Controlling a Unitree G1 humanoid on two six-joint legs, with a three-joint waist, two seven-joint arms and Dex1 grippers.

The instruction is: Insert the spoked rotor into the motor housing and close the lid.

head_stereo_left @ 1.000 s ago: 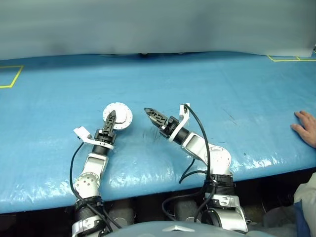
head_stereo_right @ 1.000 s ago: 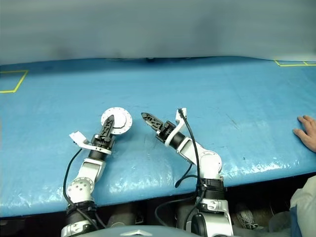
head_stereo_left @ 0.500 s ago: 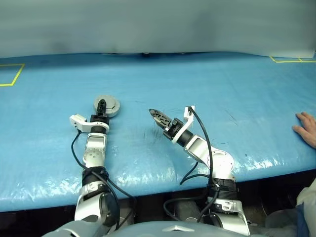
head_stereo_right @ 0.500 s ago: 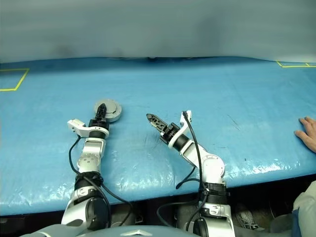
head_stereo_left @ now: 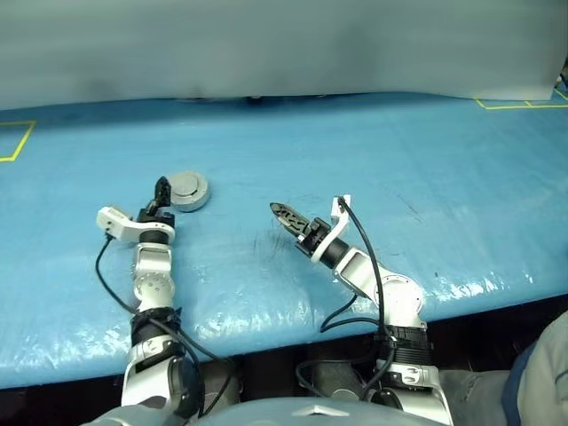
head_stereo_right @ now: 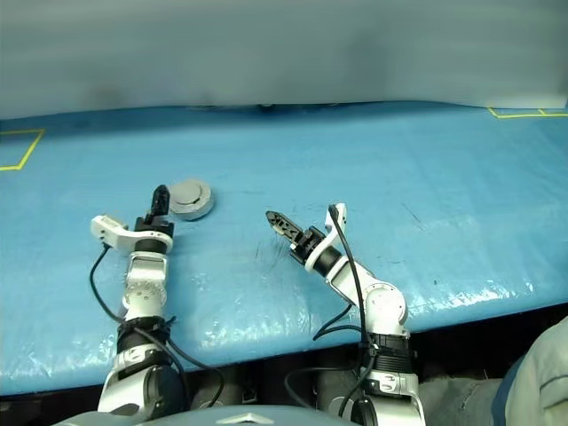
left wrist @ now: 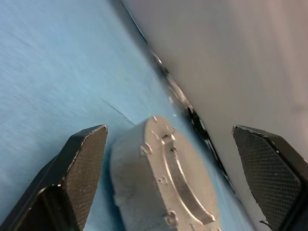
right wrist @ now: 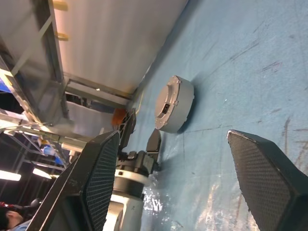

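- I find the motor housing (head_stereo_left: 188, 190) lying flat on the blue table cover (head_stereo_left: 373, 160), left of centre, with the lid (left wrist: 180, 185) shut down over it.
- I read the assembly as a short, round, grey-silver metal puck; its top face is smooth with a raised ring and small bolt heads, and the side wall is plain.
- With the lid down I cannot tell what the housing contains.
- The table cover is a blue, slightly glossy sheet with wrinkles near its front edge.
- My left gripper (head_stereo_left: 161, 189) sits just beside the housing, its textured black fingers (left wrist: 79, 171) spread wide to either side and clear of the metal.
- My right gripper (head_stereo_left: 282, 213) rests well apart, near table centre, also spread, holding nothing.
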